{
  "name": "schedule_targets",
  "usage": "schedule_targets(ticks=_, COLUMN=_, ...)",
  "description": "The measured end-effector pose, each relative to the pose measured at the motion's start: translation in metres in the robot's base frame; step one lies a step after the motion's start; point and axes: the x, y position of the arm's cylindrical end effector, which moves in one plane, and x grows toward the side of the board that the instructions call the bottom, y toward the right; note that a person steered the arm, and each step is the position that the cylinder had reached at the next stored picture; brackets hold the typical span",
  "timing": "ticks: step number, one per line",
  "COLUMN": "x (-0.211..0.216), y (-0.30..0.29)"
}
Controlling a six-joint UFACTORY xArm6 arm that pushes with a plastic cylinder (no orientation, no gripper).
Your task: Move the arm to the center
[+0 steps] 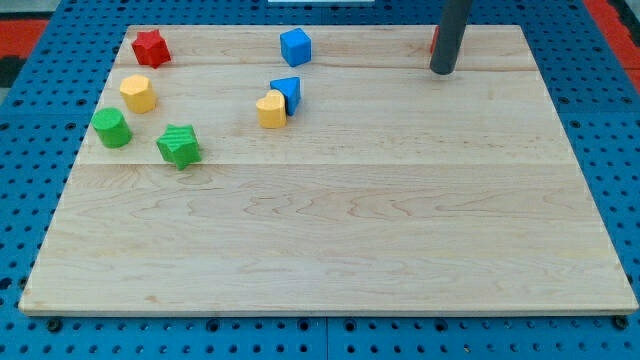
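Observation:
My tip (442, 71) is near the view's top right of the wooden board (330, 230). A sliver of a red block (433, 41) shows just behind the rod on its left side. A blue cube (295, 46) lies at the top centre. A blue block (288, 91) touches a yellow block (270, 110) left of centre. At the view's left are a red star block (150, 47), a yellow block (137, 93), a green cylinder (111, 128) and a green star block (179, 146). The tip is far right of all these.
The board rests on a blue pegboard surface (30, 150) that surrounds it on all sides.

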Motion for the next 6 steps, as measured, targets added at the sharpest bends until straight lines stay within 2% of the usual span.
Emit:
schedule_targets(ticks=1, x=0.010, y=0.000)
schedule_targets(ticks=2, x=0.039, y=-0.025)
schedule_targets(ticks=4, x=0.061, y=-0.099)
schedule_targets(ticks=5, x=0.101, y=-0.112)
schedule_targets(ticks=6, x=0.112, y=-0.117)
